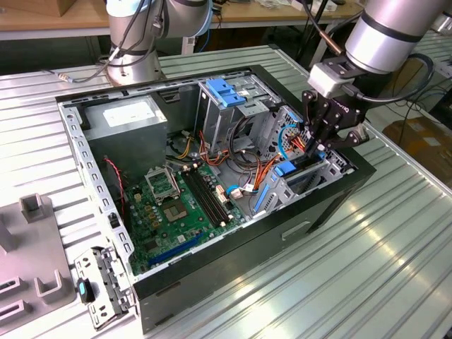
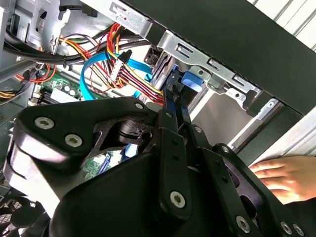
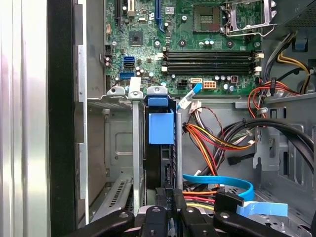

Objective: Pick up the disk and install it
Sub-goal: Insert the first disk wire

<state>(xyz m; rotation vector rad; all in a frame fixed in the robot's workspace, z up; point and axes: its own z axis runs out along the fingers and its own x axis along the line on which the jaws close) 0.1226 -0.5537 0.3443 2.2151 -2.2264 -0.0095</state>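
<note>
Gripper (image 1: 321, 147) sat low inside open computer case (image 1: 212, 296), at drive bay by exterior view's right wall. Fingers pinched narrow on disk (image 3: 161, 148), standing on edge in bay slot. Hand (image 2: 289, 177) rested outside case.

We are noting a green motherboard (image 3: 197, 44), a blue rail (image 3: 161, 126) on the disk, orange, red and yellow cables (image 3: 212, 140), a black gripper (image 1: 326, 134), and a ribbed silver table (image 1: 367, 254).

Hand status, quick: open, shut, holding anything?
Hand: shut on the disk, which stands edge-on in the drive bay of the case.
</note>
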